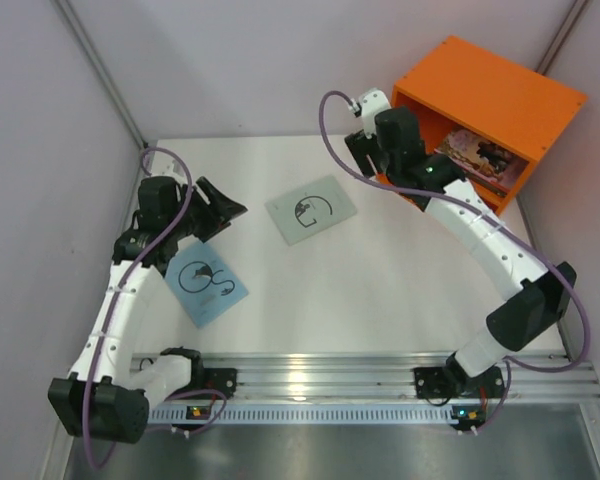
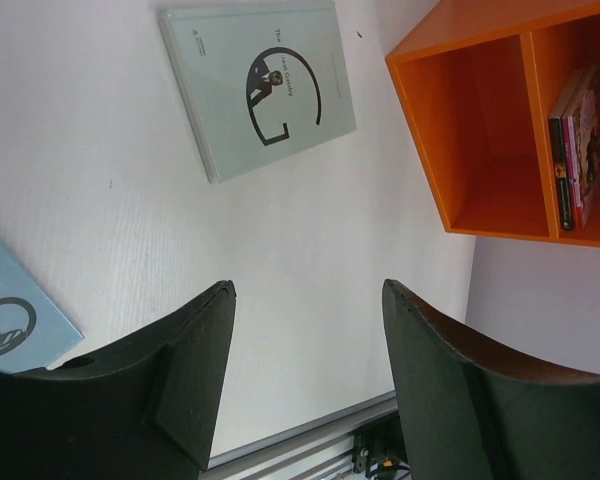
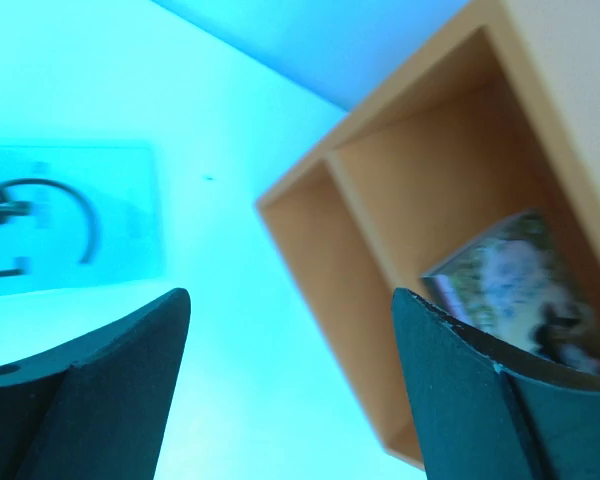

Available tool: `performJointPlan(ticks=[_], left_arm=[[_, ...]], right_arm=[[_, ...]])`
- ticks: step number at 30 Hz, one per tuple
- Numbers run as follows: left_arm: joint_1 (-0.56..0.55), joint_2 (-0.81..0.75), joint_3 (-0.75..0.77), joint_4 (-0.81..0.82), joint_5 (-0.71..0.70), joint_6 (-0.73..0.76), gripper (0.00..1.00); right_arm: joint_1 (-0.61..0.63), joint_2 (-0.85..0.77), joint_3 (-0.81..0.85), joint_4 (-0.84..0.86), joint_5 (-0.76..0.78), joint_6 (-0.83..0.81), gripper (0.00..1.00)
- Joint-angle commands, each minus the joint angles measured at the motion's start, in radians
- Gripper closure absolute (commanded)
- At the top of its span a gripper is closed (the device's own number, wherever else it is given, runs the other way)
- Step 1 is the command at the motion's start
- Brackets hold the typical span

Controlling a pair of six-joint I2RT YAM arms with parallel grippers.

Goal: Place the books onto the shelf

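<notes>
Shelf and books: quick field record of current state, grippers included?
shelf: orange, two compartments, back right of table
shelved books: standing together in one compartment; other looks empty
pale green book: flat on table, centre
light blue book: flat on table, front left
left gripper: open, empty
right gripper: open, empty, facing shelf

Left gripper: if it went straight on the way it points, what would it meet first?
The left gripper would probably meet the bare table just short of the pale green book; depth is unclear.
</notes>
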Motion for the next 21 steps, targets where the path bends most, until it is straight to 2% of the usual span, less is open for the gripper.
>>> performJointPlan(ticks=[1, 2, 3, 4, 5, 11, 14, 18, 19, 20, 21], left_arm=[[0.01, -0.081, 0.017, -0.026, -0.058, 0.041, 0.34], [0.012, -0.109, 0.017, -0.041, -0.075, 0.055, 0.34], [0.013, -0.124, 0.017, -0.052, -0.09, 0.062, 0.34], [0.013, -0.138, 0.017, -0.075, -0.118, 0.07, 0.34], [0.015, -0.164, 0.023, -0.09, -0.133, 0.081, 0.34], [0.015, -0.273, -0.012, -0.112, -0.184, 0.084, 0.34], [0.015, -0.315, -0.067, -0.089, -0.195, 0.062, 0.33], [0.015, -0.293, -0.103, -0.075, -0.172, 0.046, 0.33], [0.015, -0.275, -0.107, -0.073, -0.172, 0.044, 0.34], [0.015, -0.251, -0.133, -0.031, -0.191, 0.032, 0.35], [0.015, -0.25, -0.133, -0.03, -0.192, 0.032, 0.35]], right_arm=[[0.019, -0.031, 0.018, -0.078, -0.164, 0.393, 0.17], [0.019, -0.037, -0.019, -0.064, -0.282, 0.49, 0.13], [0.022, -0.04, -0.043, -0.02, -0.332, 0.536, 0.11], [0.026, -0.042, -0.069, 0.005, -0.414, 0.572, 0.02], [0.034, -0.037, -0.115, 0.028, -0.435, 0.637, 0.0], [0.068, 0.095, -0.175, 0.109, -0.433, 0.802, 0.0], [0.068, 0.15, -0.225, 0.245, -0.41, 0.833, 0.0], [0.066, 0.263, -0.208, 0.284, -0.357, 0.917, 0.02], [0.071, 0.282, -0.2, 0.295, -0.366, 0.951, 0.03], [0.086, 0.332, -0.183, 0.281, -0.32, 1.118, 0.07], [0.086, 0.343, -0.183, 0.281, -0.292, 1.12, 0.07]])
